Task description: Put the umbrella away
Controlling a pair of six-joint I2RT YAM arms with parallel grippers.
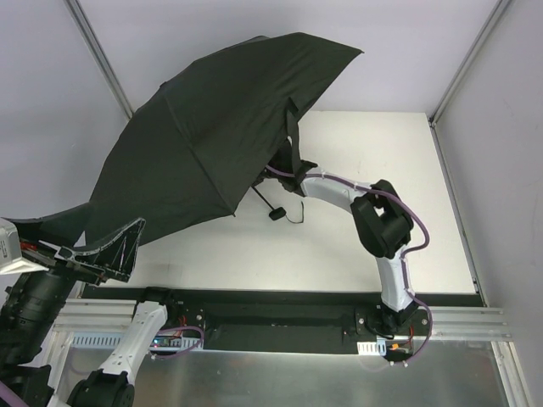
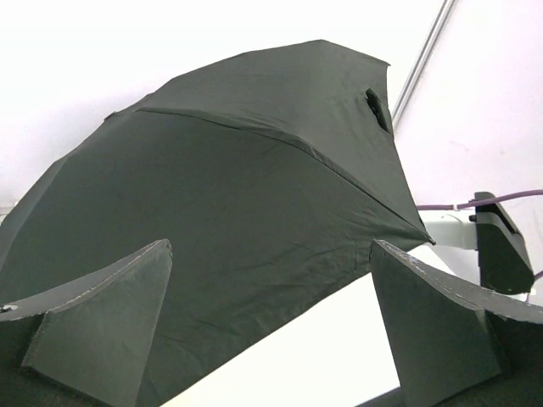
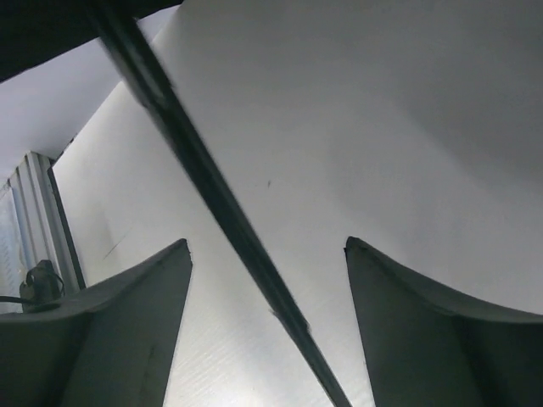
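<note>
- L gripper (image 2: 270, 246): jaws spread fully, nothing held. The L wrist cam shows me wedge-shaped matte fingers (image 2: 102, 322) framing the canopy. The top cam just puts it low at far left, by the canopy edge.
- Umbrella (image 1: 204, 136): open and tilted over the white table (image 1: 356, 246), left-centre. Matte black fabric in faceted panels, strap (image 2: 376, 106) near the rim. Handle (image 1: 277, 214) w/ cord loop shows in the top cam only.
- R gripper (image 3: 266, 242): hidden under the canopy from the top. The R wrist cam shows jaws apart, w/ the thin dark shaft (image 3: 212, 191) crossing diagonally between them. No grip.
</note>
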